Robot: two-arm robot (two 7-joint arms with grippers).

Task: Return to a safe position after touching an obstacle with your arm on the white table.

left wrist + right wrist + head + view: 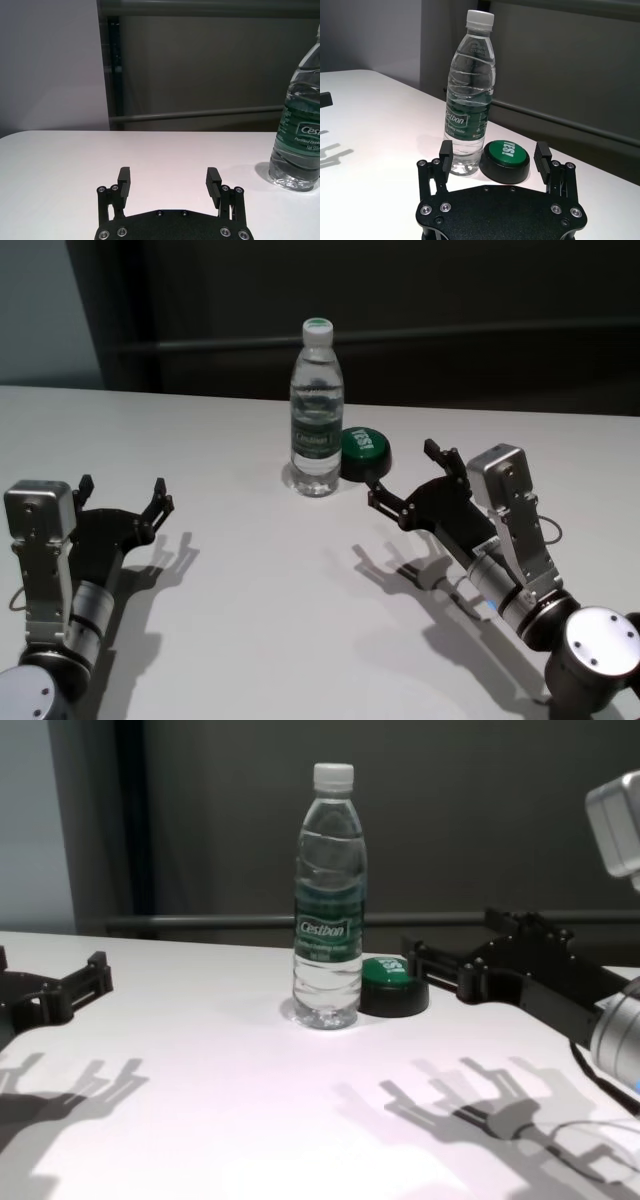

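Head view: the obstacle (316, 410) stands upright, cap up, at the far middle of the white table (260, 620), touching the green-topped button (364, 453) on its right, while the left gripper (122, 498) and right gripper (407, 478) hover near, fingers spread, holding nothing. Left wrist view cuts the bottle's cap off at the edge. Chest view shows the left fingertips (97, 972) and the right gripper.

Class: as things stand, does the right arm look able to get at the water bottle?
Probably yes: the right gripper, open, sits near the upright water bottle, though the green button lies partly between them.
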